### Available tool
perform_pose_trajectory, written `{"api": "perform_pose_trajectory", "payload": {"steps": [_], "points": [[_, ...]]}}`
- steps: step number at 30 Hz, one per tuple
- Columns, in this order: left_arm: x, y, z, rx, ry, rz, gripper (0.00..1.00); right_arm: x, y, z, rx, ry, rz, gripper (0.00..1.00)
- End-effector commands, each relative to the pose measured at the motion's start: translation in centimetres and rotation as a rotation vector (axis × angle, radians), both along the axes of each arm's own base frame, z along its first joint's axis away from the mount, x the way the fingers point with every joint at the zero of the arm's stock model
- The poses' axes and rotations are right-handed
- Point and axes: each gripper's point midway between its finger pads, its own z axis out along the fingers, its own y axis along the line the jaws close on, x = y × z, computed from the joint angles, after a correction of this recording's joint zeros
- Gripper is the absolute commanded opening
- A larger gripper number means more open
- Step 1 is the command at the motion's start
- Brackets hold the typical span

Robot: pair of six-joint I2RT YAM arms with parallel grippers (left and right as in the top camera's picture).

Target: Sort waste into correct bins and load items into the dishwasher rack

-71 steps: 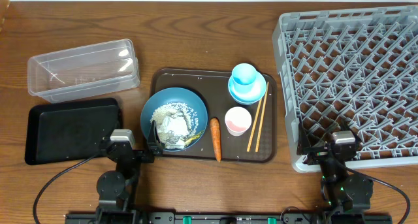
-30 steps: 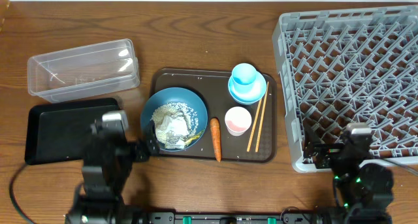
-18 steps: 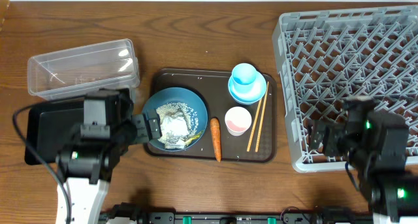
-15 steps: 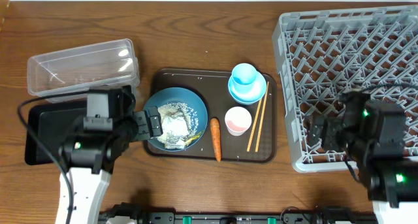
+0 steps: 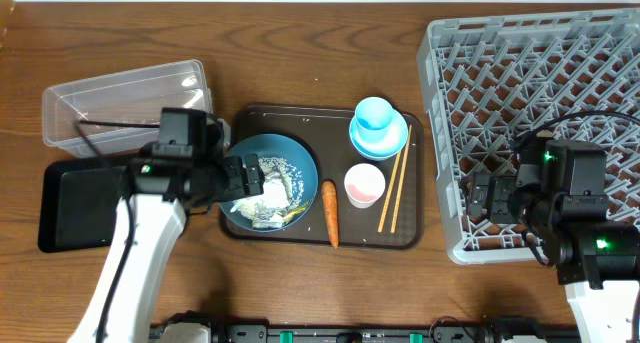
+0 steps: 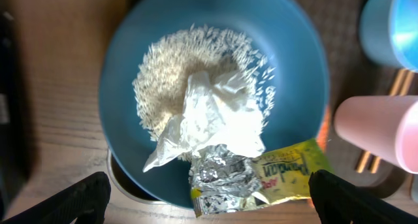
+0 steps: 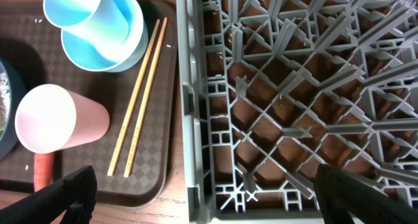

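Observation:
The blue bowl (image 5: 300, 183) sits on the brown serving tray and holds white rice (image 5: 287, 166) and crumpled wrapper scraps (image 5: 265, 205). In the left wrist view the bowl (image 6: 121, 106) holds rice (image 6: 170, 74), a white scrap (image 6: 219, 119) and a foil-and-yellow scrap (image 6: 268, 178). My left gripper (image 5: 248, 175) (image 6: 209, 201) is open above the bowl's near edge. The carrot (image 5: 329, 212), white-pink cup (image 5: 364, 185), light-blue cup on its saucer (image 5: 378, 125) and chopsticks (image 5: 393, 191) lie on the tray. My right gripper (image 5: 488, 199) (image 7: 209, 198) is open and empty over the rack's (image 5: 540, 103) front-left corner.
The clear tub (image 5: 128, 105) stands at the back left, with the black tray (image 5: 85, 198) in front of it. The brown serving tray (image 5: 330, 118) lies between these bins and the rack. In the right wrist view the cups (image 7: 91, 21) (image 7: 55, 119) and chopsticks (image 7: 140, 100) lie left of the rack wall (image 7: 196, 119).
Both arms have risen from the table's front edge. The left gripper has moved right and forward over the blue bowl. The right gripper has stayed over the rack's front-left corner.

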Motion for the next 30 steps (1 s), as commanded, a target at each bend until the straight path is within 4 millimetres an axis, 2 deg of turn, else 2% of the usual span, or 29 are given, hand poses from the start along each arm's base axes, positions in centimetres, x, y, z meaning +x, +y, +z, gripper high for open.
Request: {"api": "perform_pose_trajectory", "payload": {"steps": [1, 6, 11, 13, 17, 21, 22, 26, 30], "points": [[0.5, -1.0, -1.0, -0.016, 0.05, -0.019, 0.98, 0.2, 0.4, 0.7, 0.01, -0.015, 0.008, 0.99], [0.5, -2.5, -3.9, -0.002, 0.133, -0.073, 0.99, 0.2, 0.4, 0.7, 0.01, -0.015, 0.008, 0.99], [0.2, -2.3, -6.4, 0.069, 0.209, -0.088, 0.89, 0.1, 0.4, 0.7, 0.01, -0.015, 0.009, 0.99], [0.1, -2.3, -7.3, 0.076, 0.237, -0.09, 0.78, 0.1, 0.4, 0.7, 0.01, -0.015, 0.009, 0.99], [0.2, -2.3, -8.0, 0.079, 0.252, -0.091, 0.47, 0.2, 0.4, 0.7, 0.01, -0.015, 0.008, 0.99], [1.1, -2.4, -7.7, 0.075, 0.211, -0.089, 0.09, 0.1, 0.3, 0.7, 0.01, -0.01, 0.008, 0.99], [1.2, -2.4, -7.5, 0.077, 0.203, -0.088, 0.06, 0.0, 0.3, 0.6, 0.01, -0.008, 0.008, 0.99], [1.9, -2.1, -5.8, 0.09, 0.144, -0.081, 0.06, -0.1, 0.3, 0.6, 0.009, -0.004, 0.008, 0.99], [2.7, -1.5, -2.7, 0.111, 0.055, -0.062, 0.06, -0.1, 0.3, 0.6, 0.009, -0.004, 0.009, 0.99]]}}
